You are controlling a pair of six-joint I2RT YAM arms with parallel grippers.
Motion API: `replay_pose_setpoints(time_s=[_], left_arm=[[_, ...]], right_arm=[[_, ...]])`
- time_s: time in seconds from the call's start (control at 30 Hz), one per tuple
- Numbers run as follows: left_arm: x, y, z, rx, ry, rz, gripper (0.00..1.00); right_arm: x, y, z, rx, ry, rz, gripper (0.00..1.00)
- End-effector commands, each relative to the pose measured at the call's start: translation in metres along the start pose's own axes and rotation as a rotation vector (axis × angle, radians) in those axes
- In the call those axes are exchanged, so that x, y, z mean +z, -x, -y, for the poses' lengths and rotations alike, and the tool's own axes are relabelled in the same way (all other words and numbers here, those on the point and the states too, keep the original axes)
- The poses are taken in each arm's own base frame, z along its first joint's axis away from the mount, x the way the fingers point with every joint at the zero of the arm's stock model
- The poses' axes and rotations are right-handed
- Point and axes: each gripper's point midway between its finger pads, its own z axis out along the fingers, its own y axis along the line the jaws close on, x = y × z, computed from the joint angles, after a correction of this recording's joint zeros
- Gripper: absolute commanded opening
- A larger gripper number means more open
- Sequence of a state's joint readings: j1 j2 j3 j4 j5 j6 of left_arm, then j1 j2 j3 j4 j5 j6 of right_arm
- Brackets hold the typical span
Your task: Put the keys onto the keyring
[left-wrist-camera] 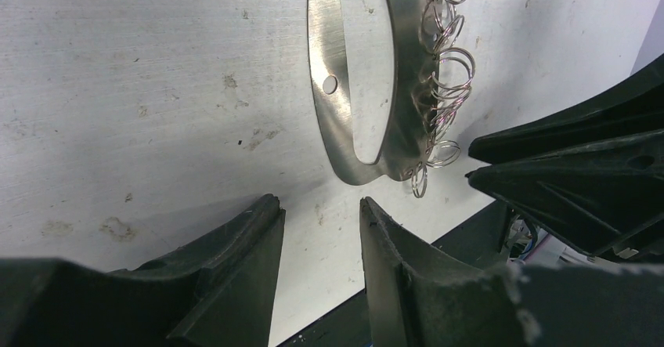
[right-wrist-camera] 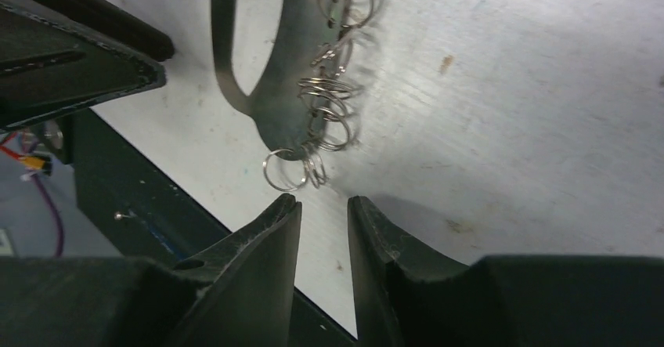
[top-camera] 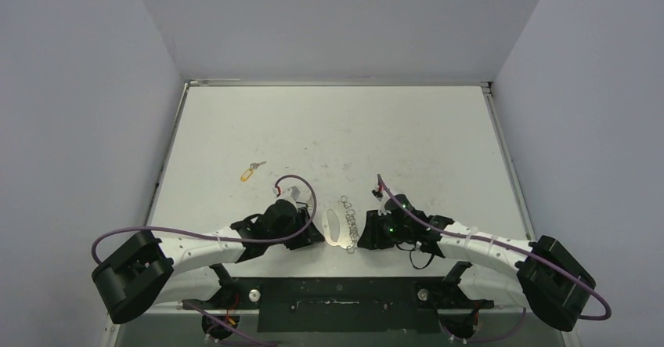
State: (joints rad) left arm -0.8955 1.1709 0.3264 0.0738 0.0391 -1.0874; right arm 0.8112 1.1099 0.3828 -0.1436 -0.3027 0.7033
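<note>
The keyring [top-camera: 335, 228], a flat silver oval loop with a chain of small rings [top-camera: 349, 220] along its right side, lies on the table near the front edge between my two grippers. The left wrist view shows the keyring [left-wrist-camera: 329, 120] just ahead of my left gripper [left-wrist-camera: 317, 202], which is open and empty. My right gripper [right-wrist-camera: 322, 198] is open with a narrow gap and nothing in it, its tips just short of the lowest ring [right-wrist-camera: 283, 171] of the keyring [right-wrist-camera: 282, 88]. A key with a yellow tag [top-camera: 249, 173] lies farther back on the left.
The white table [top-camera: 407, 143] is walled on three sides. Its dark front edge [right-wrist-camera: 117, 198] runs right beneath both grippers. The right gripper's black fingers [left-wrist-camera: 579, 167] show in the left wrist view, close beside the ring chain [left-wrist-camera: 446, 88].
</note>
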Motion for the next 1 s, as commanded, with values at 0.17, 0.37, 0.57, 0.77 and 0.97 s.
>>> replay_pose_setpoints(time_s=[0.17, 0.37, 0.57, 0.77, 0.97], left_arm=[[-0.003, 0.012, 0.021, 0.011, -0.057, 0.029, 0.39], [-0.006, 0.013, 0.021, 0.010, -0.057, 0.037, 0.39], [-0.005, 0.014, 0.019, 0.009, -0.054, 0.043, 0.39], [-0.004, 0.014, 0.019, 0.010, -0.050, 0.038, 0.39], [-0.003, 0.014, 0.020, 0.009, -0.051, 0.039, 0.39]], right_arm=[[0.017, 0.021, -0.034, 0.087, 0.208, 0.069, 0.23], [0.016, 0.022, -0.023, 0.071, 0.155, 0.076, 0.22], [0.015, 0.021, -0.016, 0.045, 0.116, 0.070, 0.22], [0.018, 0.017, -0.010, 0.020, 0.092, 0.049, 0.28], [0.023, 0.018, -0.022, 0.002, 0.165, 0.040, 0.29]])
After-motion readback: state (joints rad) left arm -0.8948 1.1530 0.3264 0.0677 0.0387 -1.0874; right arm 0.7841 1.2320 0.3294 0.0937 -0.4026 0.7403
